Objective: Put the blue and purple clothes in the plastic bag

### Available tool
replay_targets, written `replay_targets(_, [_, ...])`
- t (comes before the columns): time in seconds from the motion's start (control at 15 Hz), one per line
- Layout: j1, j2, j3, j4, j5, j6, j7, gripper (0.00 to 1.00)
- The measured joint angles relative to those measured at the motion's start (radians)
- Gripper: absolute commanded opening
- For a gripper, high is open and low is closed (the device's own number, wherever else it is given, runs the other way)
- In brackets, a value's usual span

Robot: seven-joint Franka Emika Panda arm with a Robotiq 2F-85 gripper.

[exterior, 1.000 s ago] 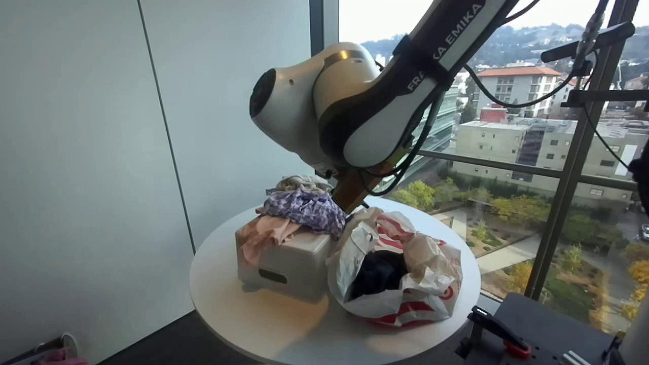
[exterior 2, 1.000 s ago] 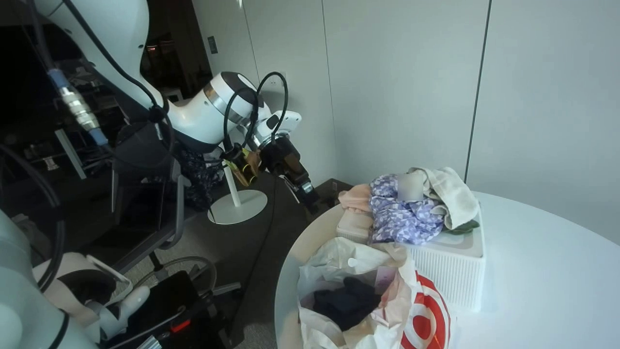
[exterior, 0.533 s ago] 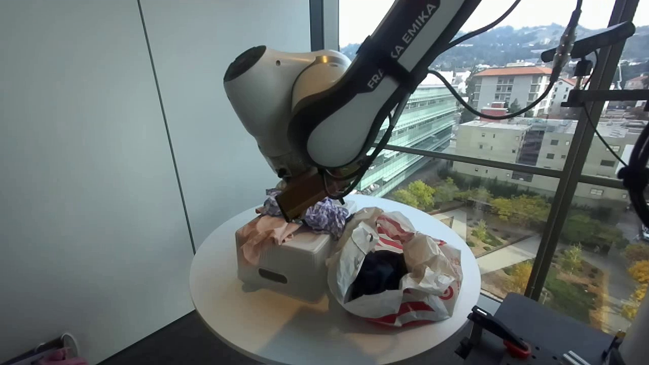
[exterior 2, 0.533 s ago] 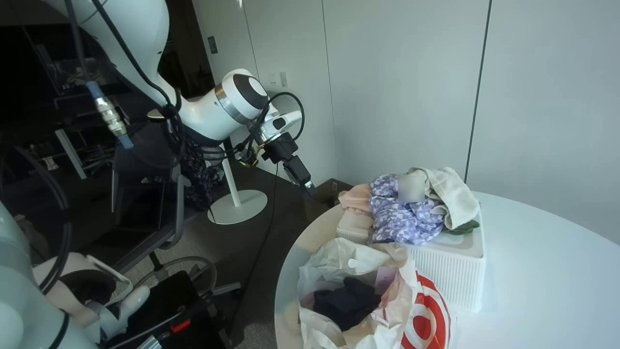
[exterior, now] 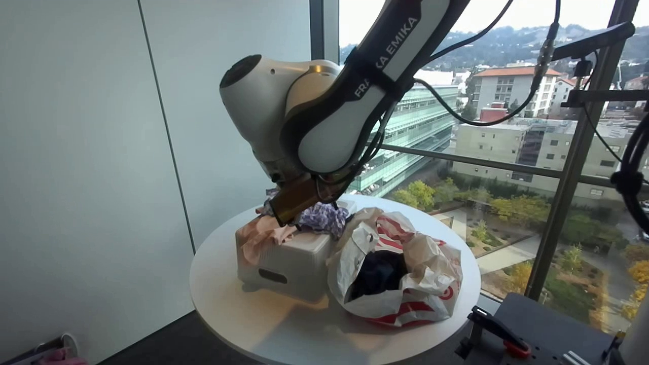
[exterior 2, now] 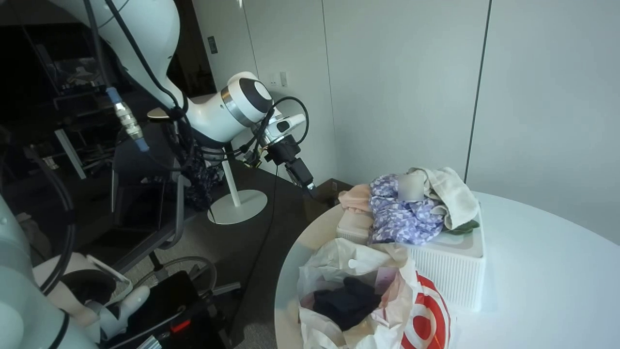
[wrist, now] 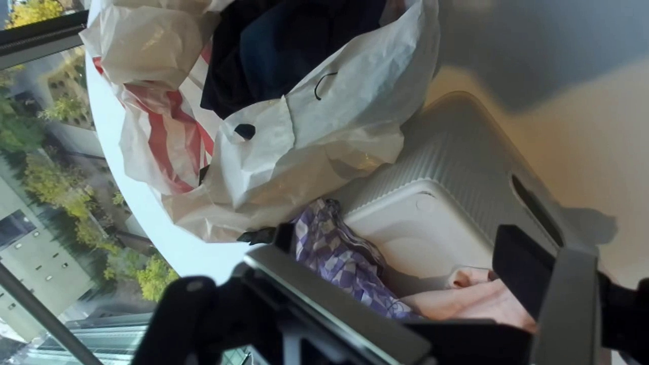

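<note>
Navy cloth [exterior 2: 346, 303] inside crinkled bag [exterior 2: 336, 253]; purple cloth [exterior 2: 404, 220] on ribbed box [exterior 2: 453, 276]

In both exterior views, plastic bag [exterior 2: 397, 310] gapes upward, lower middle of frame: way in from above, navy garment [exterior 2: 346, 303] taking part of mouth; ribbed box [exterior 2: 450, 278] close beside bag, blocking that side; lavender garment [exterior 2: 402, 223] and off-white cloth [exterior 2: 457, 198] heaped on top. In exterior view, passing room over round table [exterior 2: 547, 261], right of frame. Wrist view: gripper [wrist: 398, 243] spread, lower half, room between fingers.
</note>
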Motion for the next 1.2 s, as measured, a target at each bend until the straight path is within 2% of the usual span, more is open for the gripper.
replay_targets(0.2, [0.000, 0.037, -0.016, 0.058, -0.019, -0.001, 0.037, 1.00])
replay_targets(0.47, [-0.001, 0.139, -0.065, 0.203, -0.018, 0.007, 0.092, 1.00])
replay_targets(0.8, [-0.002, 0.295, -0.143, 0.366, -0.014, 0.053, 0.281, 1.00])
replay_targets(1.2, [0.016, 0.426, -0.213, 0.481, -0.017, 0.150, 0.559, 1.00])
